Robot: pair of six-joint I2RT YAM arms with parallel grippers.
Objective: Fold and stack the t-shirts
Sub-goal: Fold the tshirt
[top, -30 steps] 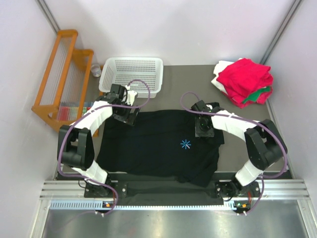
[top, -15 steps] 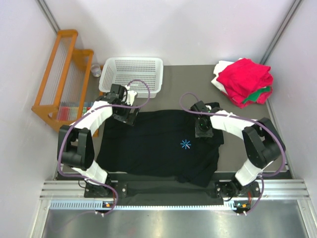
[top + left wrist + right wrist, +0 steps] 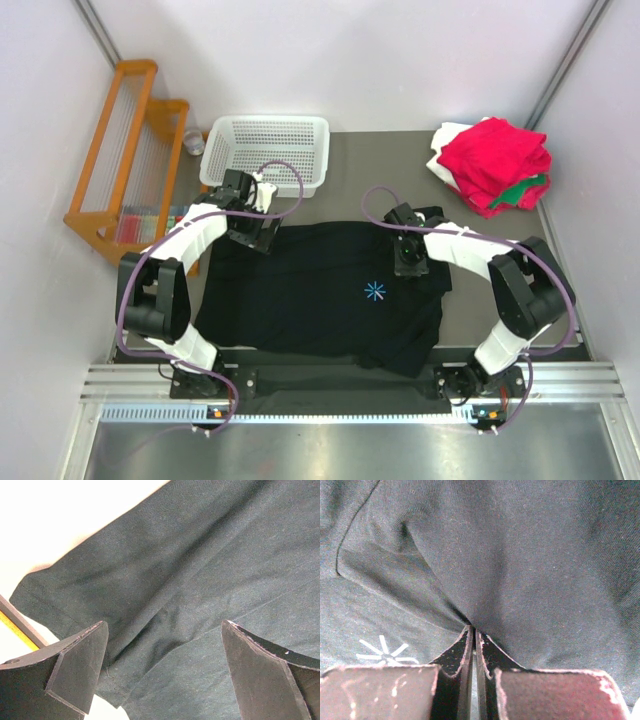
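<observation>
Top external | right gripper [image 3: 408, 262] is creeping toward the starburst mark [image 3: 375, 291], jaws pinching the black t-shirt [image 3: 310, 300] | left gripper [image 3: 164, 625] is hovering, jaws spread | fold is starting

Over the last second the right gripper [image 3: 406, 264] has crept a little to the left and slightly toward the far side of the table, moving across the upper right part of the black shirt [image 3: 310, 300]. The elbow [image 3: 522, 292] of that arm has swung leftward with it, so the forearm now lies a touch closer to the shirt's right edge. The purple cable [image 3: 368, 203] looping off the wrist has also shifted slightly left.
</observation>
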